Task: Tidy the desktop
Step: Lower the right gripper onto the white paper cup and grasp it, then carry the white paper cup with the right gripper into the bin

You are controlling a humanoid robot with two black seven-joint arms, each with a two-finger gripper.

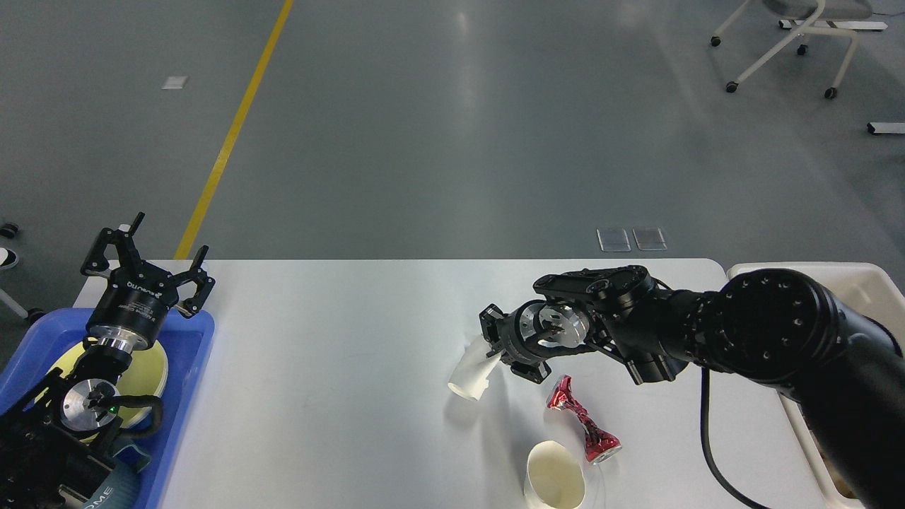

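The white desktop (pixel 339 353) fills the lower half of the view. My right gripper (pixel 495 350) is shut on a white cup (pixel 470 373) and holds it tilted, base down and left, just above the desktop. A crushed red can (pixel 583 420) lies on the desktop just right of the cup. A cream paper cup (pixel 555 484) stands upright at the front edge. My left gripper (pixel 145 258) is open and empty above the far end of the blue tray (pixel 191 396).
The blue tray at the left holds a yellow-green plate (pixel 145 371) under my left arm. A cream bin (pixel 866 290) stands off the desktop's right end, partly behind my right arm. Grey floor and a wheeled chair (pixel 785 42) lie beyond.
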